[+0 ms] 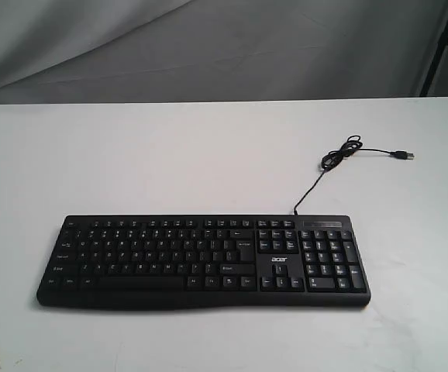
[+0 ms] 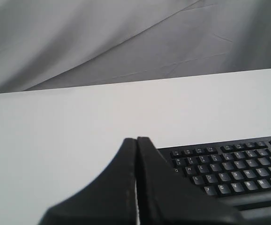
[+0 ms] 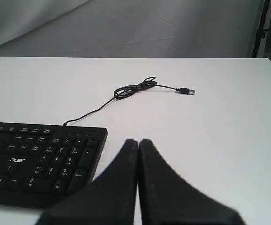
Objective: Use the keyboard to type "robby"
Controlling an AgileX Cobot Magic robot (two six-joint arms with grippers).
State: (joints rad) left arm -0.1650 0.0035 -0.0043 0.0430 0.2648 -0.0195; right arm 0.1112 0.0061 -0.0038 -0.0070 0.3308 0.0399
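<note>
The black keyboard [image 1: 205, 261] lies flat near the table's front edge, number pad to the right, with a white "acer" logo. Its thin black cable [image 1: 340, 155] curls off behind it and ends in a loose USB plug [image 1: 402, 155]. Neither arm shows in the exterior view. In the left wrist view my left gripper [image 2: 136, 139] is shut and empty, held off the letter end of the keyboard [image 2: 229, 171]. In the right wrist view my right gripper [image 3: 138, 141] is shut and empty, just past the number-pad end of the keyboard [image 3: 41, 161]. The cable [image 3: 135, 88] lies beyond.
The white table [image 1: 170, 155] stretches behind the keyboard to a grey cloth backdrop [image 1: 208, 46]. A dark stand [image 1: 441, 46] rises at the back right corner.
</note>
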